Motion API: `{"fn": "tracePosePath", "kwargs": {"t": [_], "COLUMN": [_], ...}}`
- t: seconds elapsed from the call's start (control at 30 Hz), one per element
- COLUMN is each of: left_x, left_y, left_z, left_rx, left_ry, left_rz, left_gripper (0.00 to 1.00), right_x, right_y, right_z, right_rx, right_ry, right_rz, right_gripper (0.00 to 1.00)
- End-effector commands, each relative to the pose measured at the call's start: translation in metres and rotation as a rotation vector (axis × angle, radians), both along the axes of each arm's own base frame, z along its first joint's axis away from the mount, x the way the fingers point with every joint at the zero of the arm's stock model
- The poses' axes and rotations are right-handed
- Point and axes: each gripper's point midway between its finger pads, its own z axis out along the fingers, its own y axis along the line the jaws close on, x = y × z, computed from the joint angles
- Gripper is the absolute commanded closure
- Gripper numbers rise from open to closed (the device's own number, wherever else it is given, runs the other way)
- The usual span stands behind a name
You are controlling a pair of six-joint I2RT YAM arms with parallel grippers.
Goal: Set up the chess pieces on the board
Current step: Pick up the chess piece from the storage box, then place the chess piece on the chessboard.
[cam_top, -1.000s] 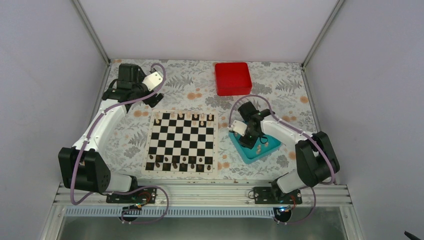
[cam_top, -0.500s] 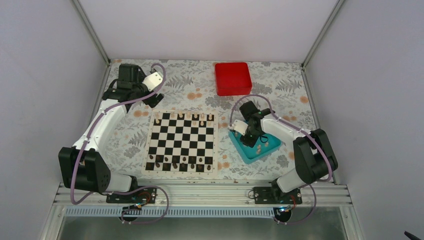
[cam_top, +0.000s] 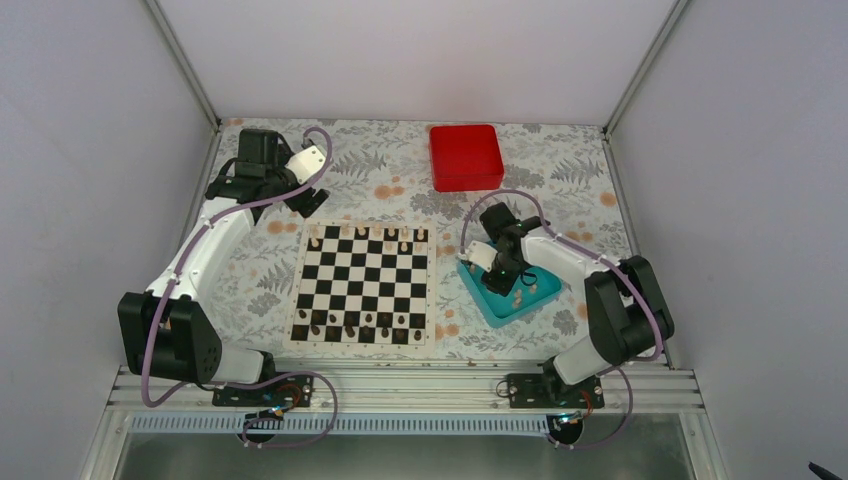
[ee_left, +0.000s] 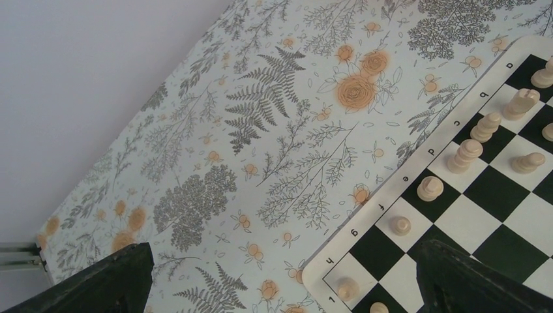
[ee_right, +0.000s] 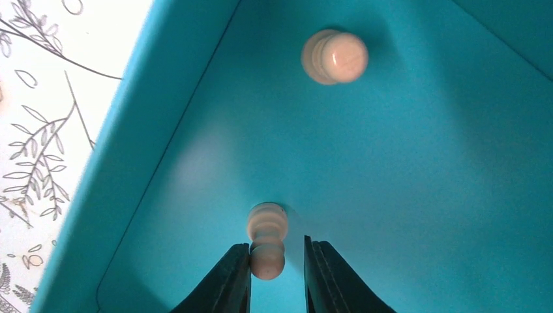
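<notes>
The left end effector (cam_top: 300,200) hangs over the floral-patterned worktop (ee_left: 274,130), just beyond the far left corner of the flat black-and-white checkered chessboard (cam_top: 365,280), jaws wide and empty. Small pale cream chess pieces (cam_top: 365,235) line the board's far row; dark brown pieces (cam_top: 360,325) occupy the near rows. To the right, the right end effector (ee_right: 277,251) is inside the teal plastic tray (ee_right: 163,130). Its jaws stand narrow around one cream piece (ee_right: 266,235). A sliver of tray shows beside one finger, so a firm grip cannot be confirmed. A second cream piece (ee_right: 334,57) sits apart, further into the tray.
</notes>
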Motion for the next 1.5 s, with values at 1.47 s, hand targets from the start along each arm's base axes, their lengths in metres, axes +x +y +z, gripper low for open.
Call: {"fn": "tracePosePath", "kwargs": {"t": [1.47], "left_x": [0.000], "left_y": [-0.005], "left_z": [0.000], "left_rx": [-0.007], "left_ry": [-0.048], "left_rz": [-0.054], "left_gripper": [0.00], "right_x": [0.085], "right_y": [0.267], "right_z": [0.070], "right_rx": [0.069], "right_ry": [-0.115], "right_rz": [0.449], "right_gripper": [0.93]}}
